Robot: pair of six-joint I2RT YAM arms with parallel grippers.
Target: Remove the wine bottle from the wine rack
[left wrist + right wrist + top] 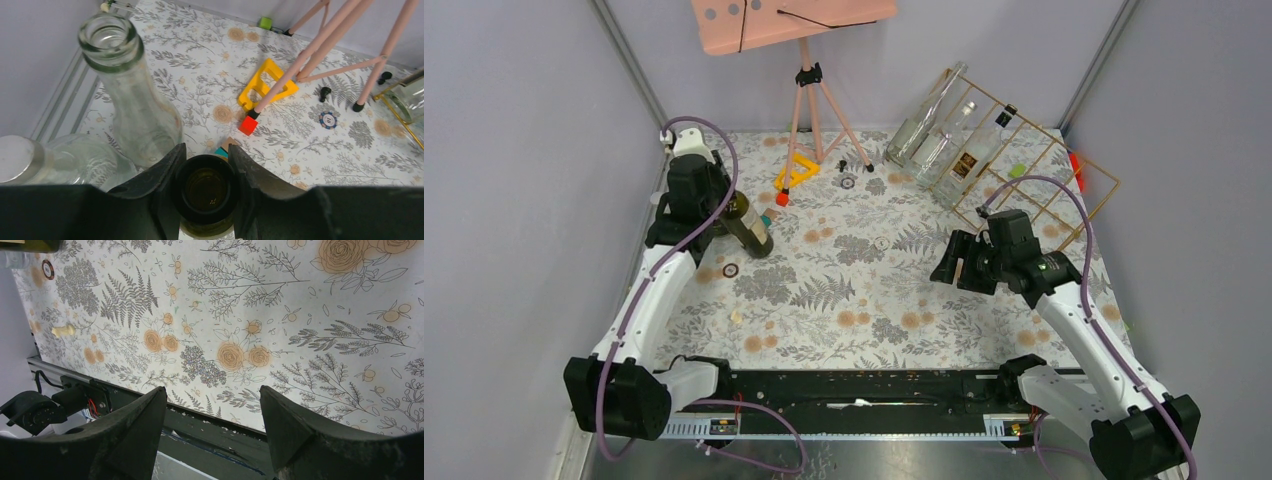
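Note:
A dark green wine bottle (750,228) stands on the floral table at the left, away from the wine rack. My left gripper (732,206) is shut on its neck. From the left wrist I look straight down into the bottle's dark mouth (206,187), with the left gripper (206,150) clamped on both sides of it. The gold wire wine rack (1044,134) leans at the back right and holds three clear bottles (929,125); its corner (395,105) shows at the right edge of that wrist view. My right gripper (949,262) hangs open in front of the rack, with nothing between its fingers (212,390).
Two clear glass bottles stand right beside the held one, an open-mouthed one (127,90) and a capped one (20,160). A pink tripod stand (809,90), a yellow block (796,172) and a red cube (781,198) sit mid-back. The black rail (215,425) lies below the right gripper.

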